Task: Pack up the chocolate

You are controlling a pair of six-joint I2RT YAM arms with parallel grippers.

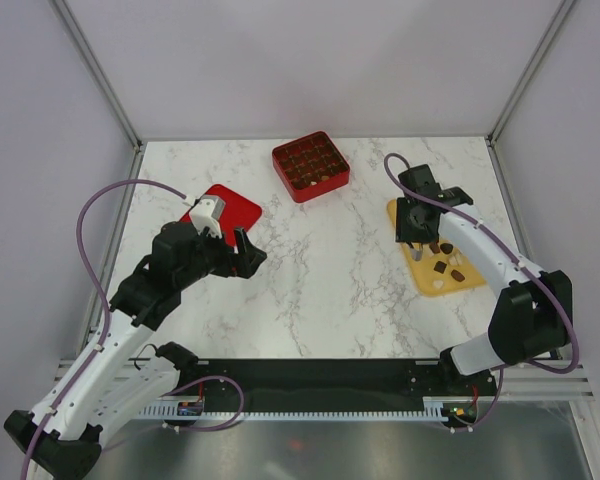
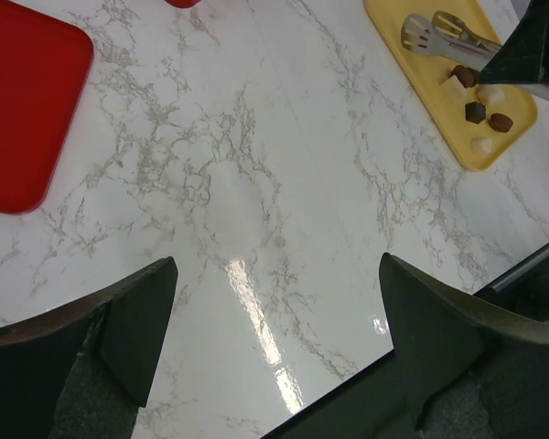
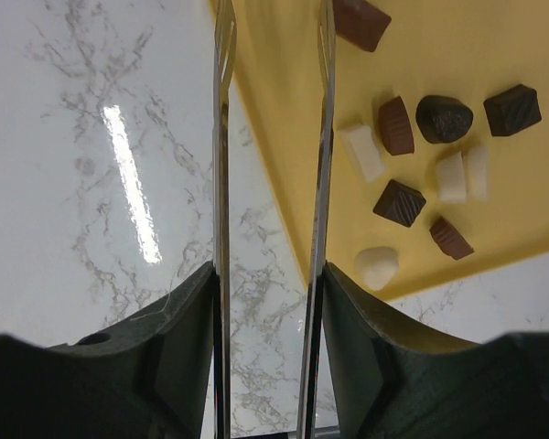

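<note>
Gripping the tongs (image 2: 423, 33), the right claw (image 3: 267, 274) should centre their tips over one chocolate (image 3: 400, 202) before squeezing; the left claw (image 2: 276, 265) gapes empty.

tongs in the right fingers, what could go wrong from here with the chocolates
The thin metal tongs sit between the right fingers; they might twist or slip when squeezed.
The chocolates lie close together on the yellow tray, one pale piece near its edge, so a pinch could knock a neighbour off.
The red gridded box stands apart from the tray; a carried piece may drop onto the marble table.
</note>
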